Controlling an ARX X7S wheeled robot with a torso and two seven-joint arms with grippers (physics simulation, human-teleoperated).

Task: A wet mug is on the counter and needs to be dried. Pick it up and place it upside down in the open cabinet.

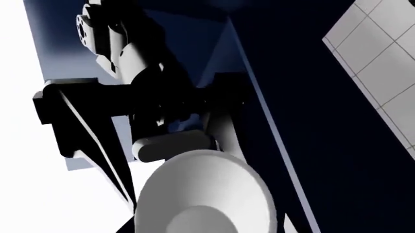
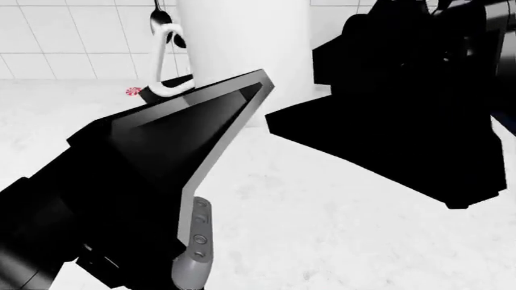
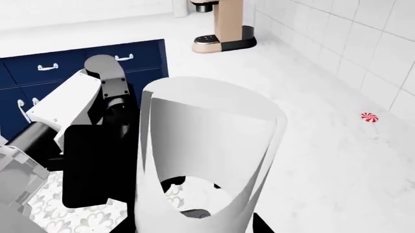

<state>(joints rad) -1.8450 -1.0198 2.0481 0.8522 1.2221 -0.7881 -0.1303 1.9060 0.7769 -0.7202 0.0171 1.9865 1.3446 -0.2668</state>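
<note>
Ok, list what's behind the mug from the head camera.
Behind the mug: white tiled wall and, by its handle, a red-and-white candy on the counter. The mug covers whatever is directly behind it.

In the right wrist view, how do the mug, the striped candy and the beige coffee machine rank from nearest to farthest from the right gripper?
1. mug: directly ahead, filling the view.
2. striped candy: on the counter, near the tiled wall.
3. beige coffee machine: at the counter's far end.
</note>
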